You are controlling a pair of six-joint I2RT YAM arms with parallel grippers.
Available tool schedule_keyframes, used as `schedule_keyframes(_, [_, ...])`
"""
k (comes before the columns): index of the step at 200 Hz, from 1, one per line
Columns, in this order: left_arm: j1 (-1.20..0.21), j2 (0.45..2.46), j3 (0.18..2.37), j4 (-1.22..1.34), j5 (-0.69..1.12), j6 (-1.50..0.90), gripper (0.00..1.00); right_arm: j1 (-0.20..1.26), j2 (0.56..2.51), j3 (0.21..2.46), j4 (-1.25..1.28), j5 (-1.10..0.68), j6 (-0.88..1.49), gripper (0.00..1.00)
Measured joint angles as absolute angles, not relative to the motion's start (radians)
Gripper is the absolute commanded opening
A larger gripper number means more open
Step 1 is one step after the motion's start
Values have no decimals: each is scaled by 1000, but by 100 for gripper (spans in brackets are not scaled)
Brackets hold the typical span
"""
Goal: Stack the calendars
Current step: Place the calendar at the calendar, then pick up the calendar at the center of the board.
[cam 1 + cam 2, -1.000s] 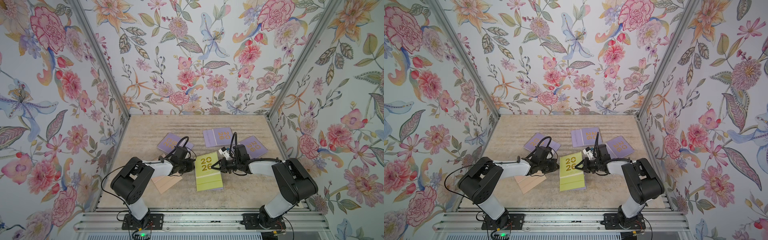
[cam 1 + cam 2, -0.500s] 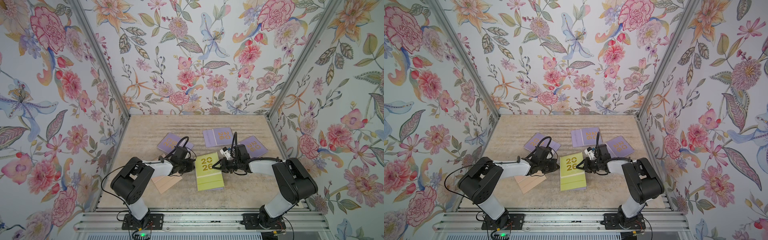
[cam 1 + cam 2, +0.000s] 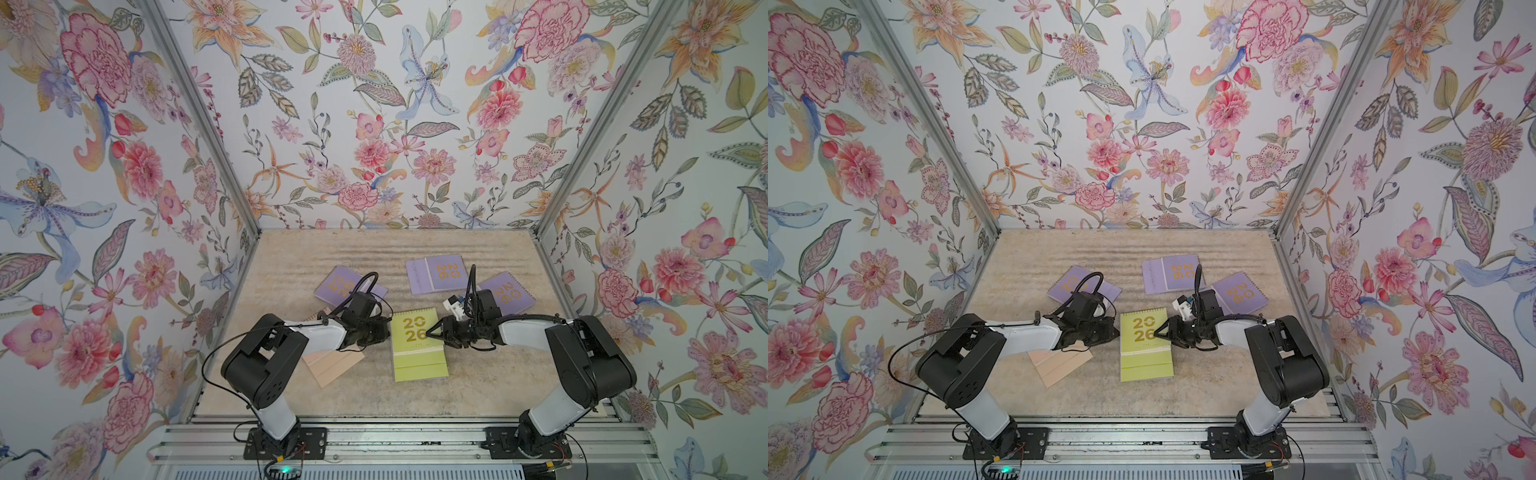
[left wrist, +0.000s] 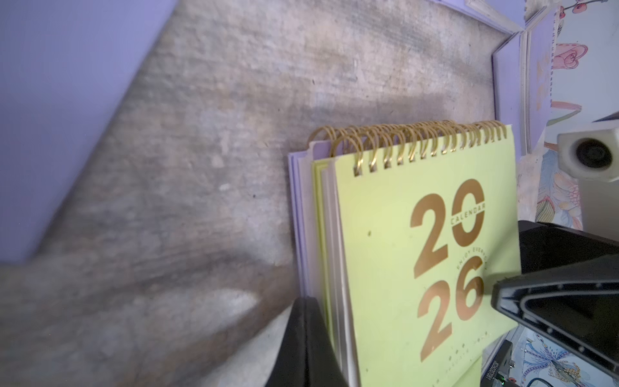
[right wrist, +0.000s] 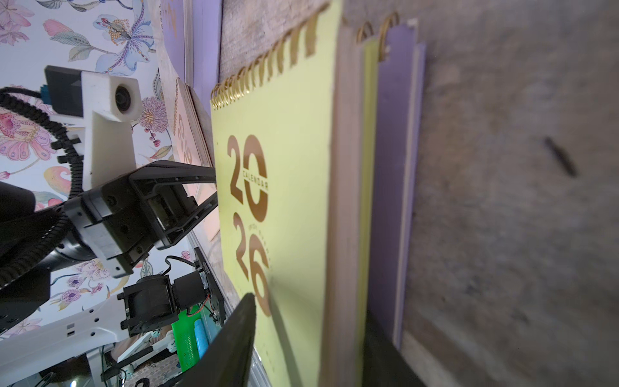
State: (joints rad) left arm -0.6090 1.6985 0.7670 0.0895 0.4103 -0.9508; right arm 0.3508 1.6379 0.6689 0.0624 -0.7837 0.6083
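The yellow-green spiral-bound card calendar (image 3: 417,345) lies flat atop a lilac spiral-bound calendar (image 5: 392,167) on the mottled beige counter (image 3: 478,374), where the left gripper (image 3: 386,332), jaws together and empty, butts one edge, seemingly squaring it, while the right gripper (image 3: 434,330) straddles the opposite edge, jaws parted and holding nothing.

Calendars lie scattered on a mottled beige counter (image 3: 316,249): a lilac calendar (image 3: 332,284) at ten o'clock, a second lilac calendar (image 3: 436,272) at twelve, a third lilac calendar (image 3: 509,293) at two, and a peach calendar (image 3: 332,365) at eight. At centre, a fourth lilac calendar (image 5: 392,167) lies beneath a yellow-green calendar (image 3: 417,345).
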Motion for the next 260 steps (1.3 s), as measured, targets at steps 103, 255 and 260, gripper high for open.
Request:
schedule_keyframes(103, [-596, 1705, 850, 8, 403, -925, 0, 233, 1496, 674, -80, -702, 587, 73])
schedule_keyframes(255, [-596, 2059, 1499, -179, 389, -826, 0, -287, 1379, 779, -286, -445, 690, 78])
schedule_keyframes(260, [-599, 2072, 1518, -181, 389, -826, 0, -290, 1401, 807, -287, -438, 690, 78])
